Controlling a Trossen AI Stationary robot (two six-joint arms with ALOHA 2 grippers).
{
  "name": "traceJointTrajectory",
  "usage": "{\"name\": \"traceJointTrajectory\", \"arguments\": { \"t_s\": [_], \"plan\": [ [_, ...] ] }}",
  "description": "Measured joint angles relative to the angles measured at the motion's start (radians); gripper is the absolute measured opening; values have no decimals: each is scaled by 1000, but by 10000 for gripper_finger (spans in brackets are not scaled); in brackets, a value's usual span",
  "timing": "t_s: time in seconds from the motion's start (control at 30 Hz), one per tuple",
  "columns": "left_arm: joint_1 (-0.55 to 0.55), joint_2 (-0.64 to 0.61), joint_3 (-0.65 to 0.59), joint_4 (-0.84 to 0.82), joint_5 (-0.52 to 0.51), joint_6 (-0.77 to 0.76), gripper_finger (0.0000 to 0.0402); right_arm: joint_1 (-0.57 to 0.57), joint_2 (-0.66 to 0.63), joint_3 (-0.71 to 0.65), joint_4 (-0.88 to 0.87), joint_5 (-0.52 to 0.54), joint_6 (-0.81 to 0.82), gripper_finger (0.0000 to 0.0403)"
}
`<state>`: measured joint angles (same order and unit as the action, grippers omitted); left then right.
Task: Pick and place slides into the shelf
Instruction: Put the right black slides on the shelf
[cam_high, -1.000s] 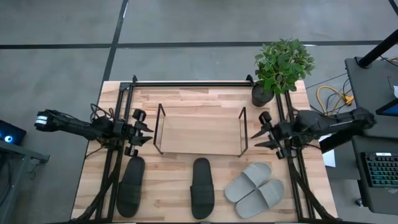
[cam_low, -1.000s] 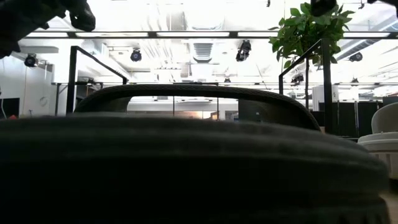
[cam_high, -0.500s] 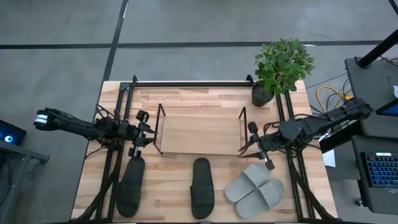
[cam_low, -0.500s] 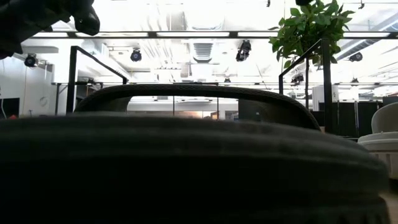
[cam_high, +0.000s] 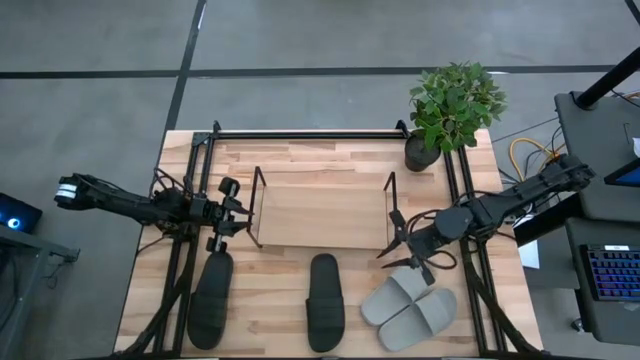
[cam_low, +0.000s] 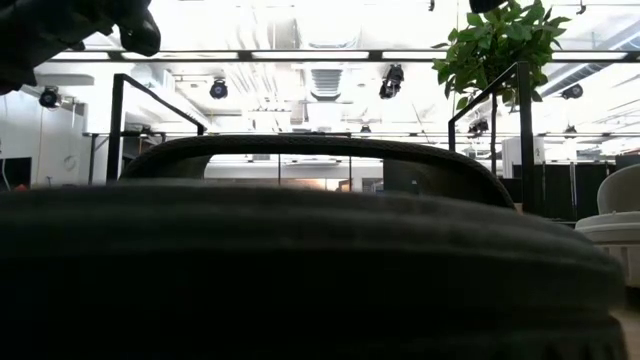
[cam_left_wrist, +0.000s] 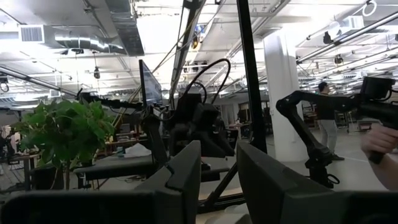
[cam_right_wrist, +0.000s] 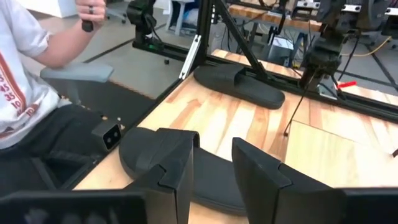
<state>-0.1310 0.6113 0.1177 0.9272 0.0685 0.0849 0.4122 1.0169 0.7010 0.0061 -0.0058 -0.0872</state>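
Note:
Two black slides lie sole-down on the table's near part, one at the left (cam_high: 210, 298) and one in the middle (cam_high: 325, 300). The light grey pair (cam_high: 410, 305) lies slanted side by side at the near right. The shelf (cam_high: 320, 215) stands mid-table with a bare wood board. My left gripper (cam_high: 232, 215) is open and empty at the shelf's left end. My right gripper (cam_high: 395, 240) is open and empty by the shelf's near right corner, just beyond the grey pair. In the right wrist view its fingers (cam_right_wrist: 180, 168) point toward the middle black slide (cam_right_wrist: 205, 183).
A potted plant (cam_high: 450, 105) stands at the far right corner. A black rail frame (cam_high: 300, 132) runs along the far edge and both sides. A seated person (cam_right_wrist: 25, 81) shows beyond the near edge. The middle black slide (cam_low: 300, 270) fills most of the low view.
My right gripper has moved from beside the shelf's right end toward the table's left and near edges, coming to the shelf's near right corner above the far end of the grey pair. The slides have not moved.

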Motion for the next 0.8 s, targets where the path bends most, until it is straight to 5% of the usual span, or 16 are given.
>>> {"name": "traceJointTrajectory", "arguments": {
  "t_s": [0.47,0.8],
  "plan": [
    [0,52,25,0,0,1,89,0,93,0,81,0,-71,105],
    [-21,228,149,-1,63,0,89,0,88,-1,76,0,-64,93]
  ]
}}
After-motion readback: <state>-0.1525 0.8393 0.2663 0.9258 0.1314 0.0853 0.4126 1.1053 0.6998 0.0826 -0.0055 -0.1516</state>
